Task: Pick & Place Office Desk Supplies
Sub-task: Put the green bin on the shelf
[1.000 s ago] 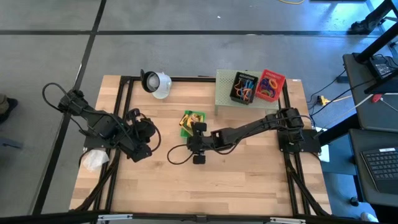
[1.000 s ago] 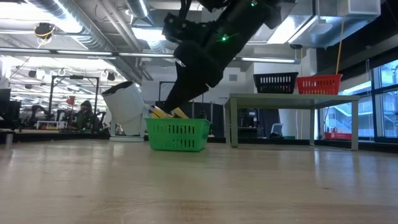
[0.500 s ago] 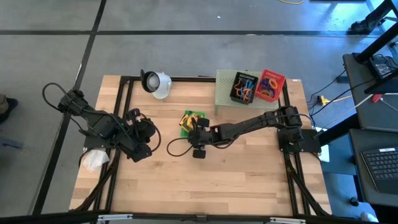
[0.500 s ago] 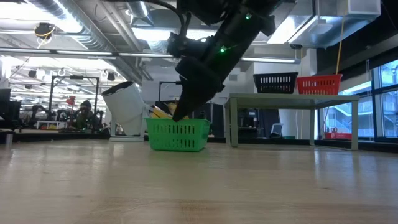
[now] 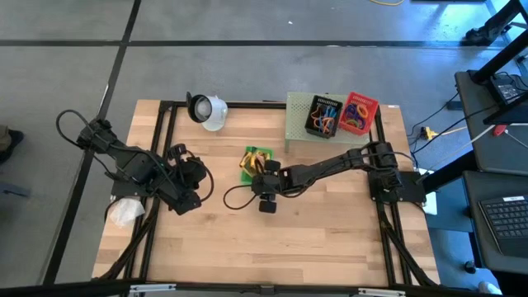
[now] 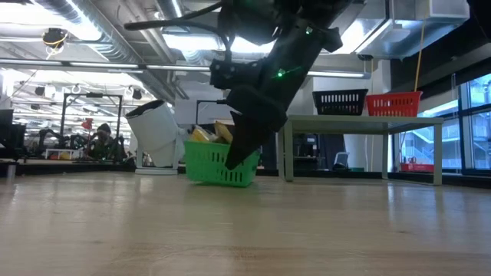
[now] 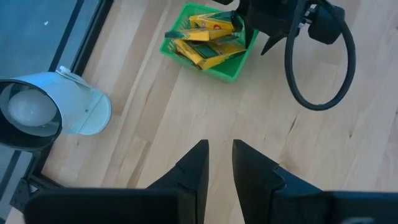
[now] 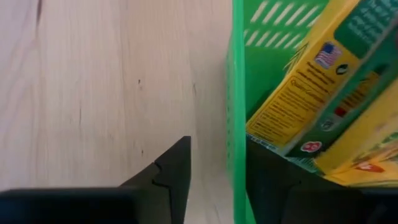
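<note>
A small green basket [image 5: 252, 153] holding yellow-green crayon boxes [image 7: 205, 40] stands mid-table and sits tilted in the low view [image 6: 211, 165]. My right gripper [image 5: 262, 171] reaches in from the table's right and is closing on the basket's wall [image 8: 236, 124]. My left gripper [image 7: 221, 155] hangs above the table's left part [image 5: 191, 176], its fingers a little apart with nothing between them. My right gripper has the green basket's near wall [image 8: 236, 93], toward its right end, between its fingers. One finger [image 8: 168, 174] is outside and the other is inside beside the crayon boxes. The fingers slant down from the right. The basket is tilted, its underside partly on the table.
A white cup-shaped object [image 5: 206, 110] lies at the far left. A pale green mesh stand [image 5: 297, 115] at the far right carries a black basket [image 5: 323, 115] and a red basket [image 5: 360, 113] of coloured loops. A crumpled white thing [image 5: 125, 212] lies by the left arm.
My right gripper has sunk and tipped steeper onto the green basket's near wall. The basket stood level on the table before and is now tilted and shifted a little toward the right.
</note>
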Tool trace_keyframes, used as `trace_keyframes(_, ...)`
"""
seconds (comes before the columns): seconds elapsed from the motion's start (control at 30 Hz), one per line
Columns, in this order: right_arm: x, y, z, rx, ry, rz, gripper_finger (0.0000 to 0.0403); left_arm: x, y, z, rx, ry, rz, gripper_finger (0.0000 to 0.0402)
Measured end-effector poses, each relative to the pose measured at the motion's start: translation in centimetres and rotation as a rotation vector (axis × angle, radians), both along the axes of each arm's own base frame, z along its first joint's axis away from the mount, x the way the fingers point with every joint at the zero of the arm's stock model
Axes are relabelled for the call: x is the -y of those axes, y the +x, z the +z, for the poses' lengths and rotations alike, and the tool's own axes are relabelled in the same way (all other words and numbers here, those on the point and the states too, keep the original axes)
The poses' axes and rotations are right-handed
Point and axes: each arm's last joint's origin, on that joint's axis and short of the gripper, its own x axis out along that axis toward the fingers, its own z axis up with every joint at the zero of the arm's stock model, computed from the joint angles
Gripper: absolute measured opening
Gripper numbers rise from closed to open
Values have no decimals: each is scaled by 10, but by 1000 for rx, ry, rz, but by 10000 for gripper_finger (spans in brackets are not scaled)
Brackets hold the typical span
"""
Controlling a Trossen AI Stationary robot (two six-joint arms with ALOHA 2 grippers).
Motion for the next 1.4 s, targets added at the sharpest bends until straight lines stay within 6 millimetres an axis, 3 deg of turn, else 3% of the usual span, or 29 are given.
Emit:
trace_keyframes(0.3, 0, 0, 1, 4, -1, -2, 15, 0, 0, 0, 0, 0, 0, 59)
trace_keyframes(0.53, -10, -5, 8, -1, -19, 47, 7, 0, 0, 0, 0, 0, 1, 59)
trace_keyframes(0.67, -19, -13, 32, 26, -38, 92, 6, 0, 0, 0, 0, 0, 1, 59)
trace_keyframes(0.9, -18, -37, 94, 132, -95, 130, 5, 0, 0, 0, 1, -1, 1, 59)
trace_keyframes(1.03, -3, -55, 131, 185, -125, 126, 5, 0, 0, 0, 1, -1, 2, 59)
trace_keyframes(1.2, 30, -75, 166, 238, -159, 82, 5, -1, 0, 0, 16, 23, 8, 59)
trace_keyframes(1.3, 54, -82, 174, 234, -172, 30, 5, -1, 0, 1, 22, 33, 10, 59)
trace_keyframes(1.4, 76, -87, 170, 162, -141, 12, 5, -1, 1, 1, 24, 37, 10, 58)
